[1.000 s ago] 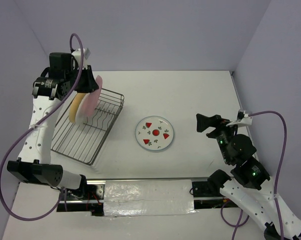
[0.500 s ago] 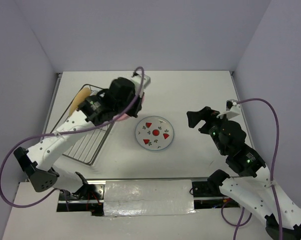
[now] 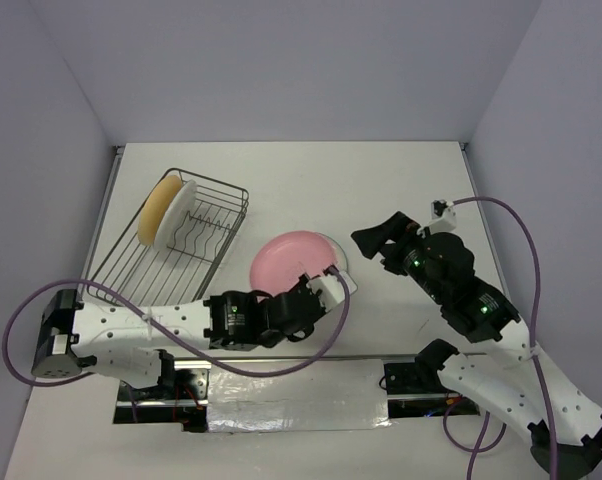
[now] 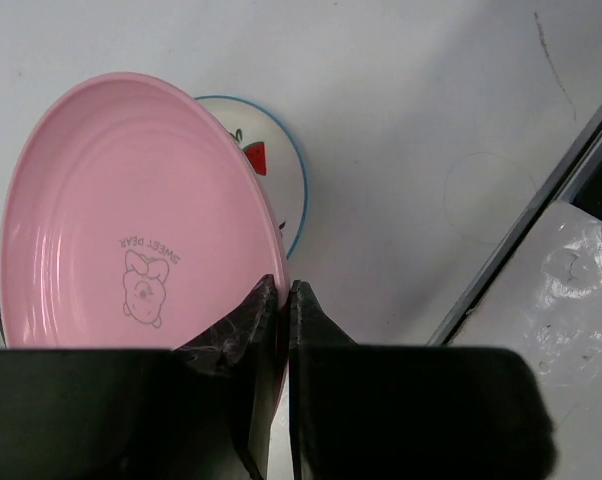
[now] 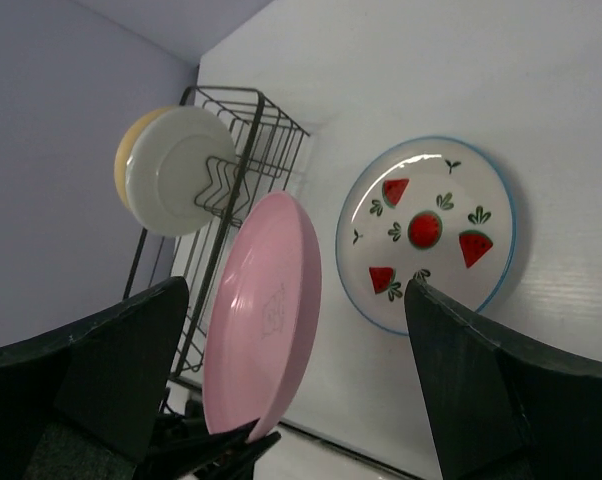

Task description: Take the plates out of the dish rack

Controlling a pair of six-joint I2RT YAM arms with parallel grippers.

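**Item 1, pink plate** (image 3: 293, 262): A second ago it stood in the dish rack (image 3: 171, 265) at 10 o'clock on the desk (image 3: 401, 180). It is now out of the rack and near the desk's middle. It is held tilted, its face towards the top camera, above the fruit-marked plate (image 3: 342, 262). Only a sliver of that plate shows at its 3 o'clock side. Whether the two touch cannot be told.

**Item 2, left end effector** (image 4: 281, 295): Clamped on the pink plate's rim at the near edge, one finger on each face. The arm has swung from over the rack to lie low along the desk's 6 o'clock edge.

**Item 3, right end effector** (image 3: 379, 236): Fingers wide apart, holding nothing. It has moved in from 3 o'clock and now stands near the plates.

**Item 4, still racked**: A tan-yellow plate (image 3: 157, 207) and a white plate (image 3: 179, 203), upright at the rack's far end.

**Task standing (judged)**: One plate is unloaded, a second is about to be handed to the right end effector, probably to be stacked on the first, and two remain.

**Edges and room**:
- The rack's right wall is near, at 9 o'clock of the pink plate.
- The right end effector crowds 3 o'clock.
- The desk's near edge lies close under the left arm.
- Bare desk runs from 12 to 2 o'clock.
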